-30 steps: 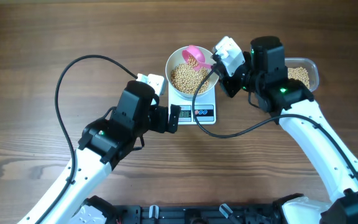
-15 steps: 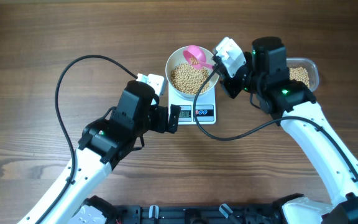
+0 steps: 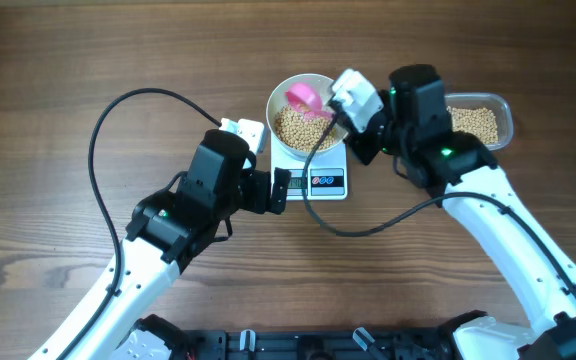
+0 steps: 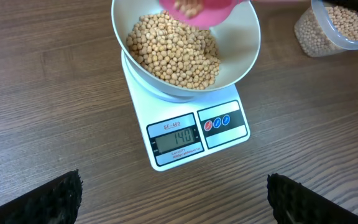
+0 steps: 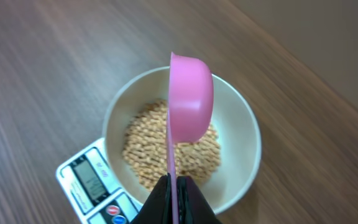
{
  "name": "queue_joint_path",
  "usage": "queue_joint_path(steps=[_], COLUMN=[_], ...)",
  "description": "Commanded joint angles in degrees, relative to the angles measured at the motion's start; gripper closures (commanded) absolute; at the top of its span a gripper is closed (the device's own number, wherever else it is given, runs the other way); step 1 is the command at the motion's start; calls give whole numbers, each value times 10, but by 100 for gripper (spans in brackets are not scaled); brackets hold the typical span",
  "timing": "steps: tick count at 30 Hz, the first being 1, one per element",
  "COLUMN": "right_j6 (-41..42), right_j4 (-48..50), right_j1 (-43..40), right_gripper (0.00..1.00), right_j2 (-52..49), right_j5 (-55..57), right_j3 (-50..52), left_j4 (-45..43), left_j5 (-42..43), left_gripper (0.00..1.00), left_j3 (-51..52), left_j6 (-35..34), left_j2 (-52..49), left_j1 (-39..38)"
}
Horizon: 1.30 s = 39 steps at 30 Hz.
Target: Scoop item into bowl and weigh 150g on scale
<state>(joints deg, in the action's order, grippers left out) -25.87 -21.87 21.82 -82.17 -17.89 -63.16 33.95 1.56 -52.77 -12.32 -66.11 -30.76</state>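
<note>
The white bowl (image 3: 272, 115) stands on the white scale (image 3: 326, 184) and holds a heap of tan beans (image 3: 298, 130). In the left wrist view the scale (image 4: 229, 134) reads 140 under the bowl (image 4: 244, 53). My right gripper (image 3: 338, 110) is shut on the handle of a pink scoop (image 3: 304, 97), which hangs over the bowl rolled onto its side. The right wrist view shows the scoop (image 5: 191, 106) edge-on above the beans (image 5: 145, 149), its handle pinched in the gripper (image 5: 174, 190). My left gripper (image 4: 173, 202) is open and empty, just left of the scale.
A clear plastic tub (image 3: 480, 122) with more beans stands right of the scale, behind my right arm; it also shows at the top right of the left wrist view, tub (image 4: 334, 28). Black cables loop over the wooden table (image 3: 48, 80).
My right gripper has shifted left, carrying the pink scoop farther over the bowl and rolling it onto its side. The left arm has not moved.
</note>
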Motion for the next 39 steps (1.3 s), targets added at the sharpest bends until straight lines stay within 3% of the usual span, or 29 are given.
queue_joint_path(steps=[1,16,21,29,35,39], right_j6=[-11,-15,-71,-48,42,45], right_j4=[2,15,20,6,32,3], right_j1=[3,3,3,3,3,3], right_gripper=[96,96,96,96,96,96], right_j2=[12,12,12,12,12,11], right_j5=[2,49,53,50,48,46], right_j3=[-19,-19,-19,-19,-19,-19], left_j4=[0,0,0,0,0,0], left_j5=[5,5,5,5,5,5], left_gripper=[0,0,0,0,0,0], left_j3=[-9,-9,-9,-9,-9,-9], left_j6=[1,1,1,1,1,1], left_j2=[-3,-3,-3,-3,-3,-3], left_j1=[-3,-3,-3,-3,-3,-3])
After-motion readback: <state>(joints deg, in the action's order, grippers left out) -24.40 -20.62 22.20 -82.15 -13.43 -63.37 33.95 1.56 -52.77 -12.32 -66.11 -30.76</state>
